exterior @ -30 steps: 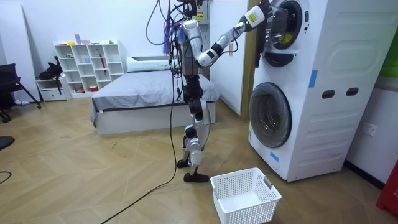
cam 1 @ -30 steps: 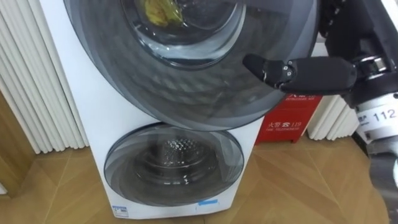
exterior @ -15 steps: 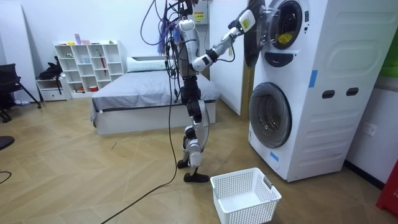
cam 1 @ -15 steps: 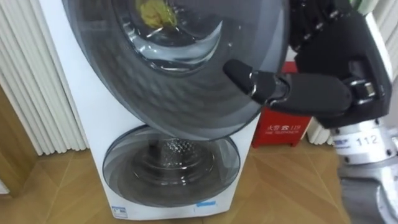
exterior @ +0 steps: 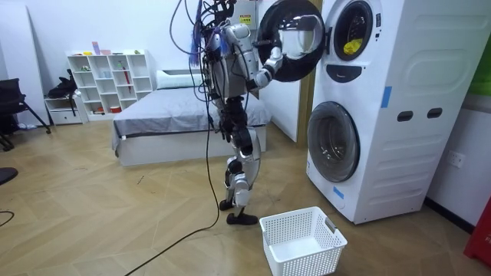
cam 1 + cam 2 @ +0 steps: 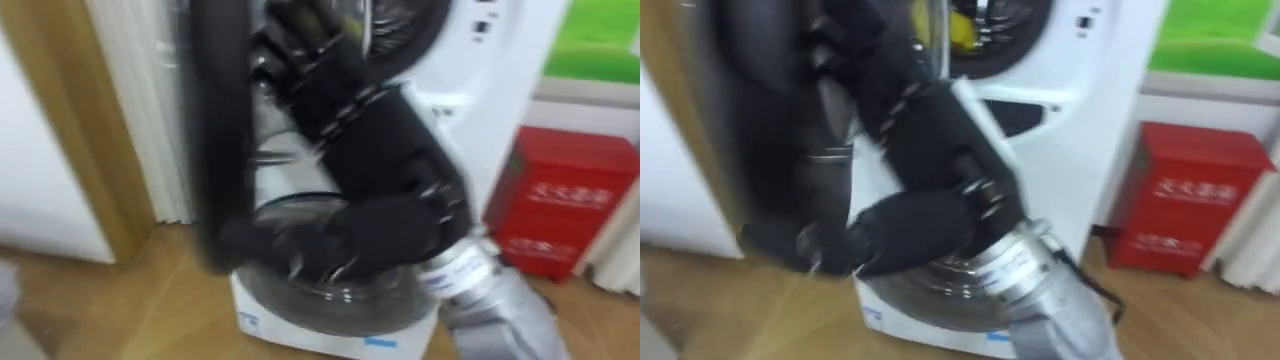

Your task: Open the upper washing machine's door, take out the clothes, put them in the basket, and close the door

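Plank floor (image 5: 115, 215), white washing machine (image 5: 399, 153), round glass door (image 5: 299, 34), right robot hand (image 6: 370, 155) on it, grip unclear

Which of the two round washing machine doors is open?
The top door: it stands swung wide out, with the right hand at it. The bottom door sits shut against its machine.

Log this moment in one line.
upper door: open | right hand: on door | yellow garment: in upper drum | basket: floor, empty
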Tool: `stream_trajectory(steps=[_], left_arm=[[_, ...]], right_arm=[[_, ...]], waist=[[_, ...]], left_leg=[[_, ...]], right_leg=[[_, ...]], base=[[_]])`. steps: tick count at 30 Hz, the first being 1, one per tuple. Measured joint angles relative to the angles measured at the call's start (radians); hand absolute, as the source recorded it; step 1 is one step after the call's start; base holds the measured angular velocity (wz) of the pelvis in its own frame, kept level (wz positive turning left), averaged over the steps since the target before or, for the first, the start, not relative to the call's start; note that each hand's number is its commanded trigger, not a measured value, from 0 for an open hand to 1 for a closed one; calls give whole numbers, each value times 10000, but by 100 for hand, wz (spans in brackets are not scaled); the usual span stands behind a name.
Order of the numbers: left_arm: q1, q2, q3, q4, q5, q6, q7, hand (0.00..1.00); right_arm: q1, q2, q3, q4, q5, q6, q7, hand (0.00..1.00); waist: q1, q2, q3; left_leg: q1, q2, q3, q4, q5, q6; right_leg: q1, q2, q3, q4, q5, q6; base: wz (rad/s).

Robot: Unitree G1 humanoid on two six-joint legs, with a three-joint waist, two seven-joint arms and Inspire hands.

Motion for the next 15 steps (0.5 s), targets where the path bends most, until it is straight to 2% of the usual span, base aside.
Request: stream_trajectory(steps=[2, 6, 13, 15], left_arm=[[2, -19, 4, 10, -4, -8, -1, 0], [-6, -41, 40, 16, -44, -23, 0, 0], [-56, -38, 59, 6, -313, -405, 1, 0], [-57, -42, 79, 6, -309, -408, 1, 0]], right_arm=[[-51, -180, 425, 12, -329, 420, 537, 0], [-178, -184, 455, 12, -564, 443, 958, 0], [-241, -196, 455, 12, -628, 437, 1001, 0], [-241, -205, 455, 12, -637, 438, 1011, 0]], waist=[[245, -78, 37], [392, -188, 123], [345, -152, 147], [358, -117, 168]], left_leg=[[-29, -2, -1, -11, -3, -4], [-88, -24, -91, -3, -25, 30], [-37, -160, -178, -46, -67, 104], [9, -175, -164, -106, -78, 121]], right_leg=[[19, -12, -107, -26, -2, -33], [101, -85, -330, -48, 28, -88], [169, -131, -314, -173, -45, 55], [166, -129, -239, -185, -55, 82]], base=[[17], [12], [3], [-2]])
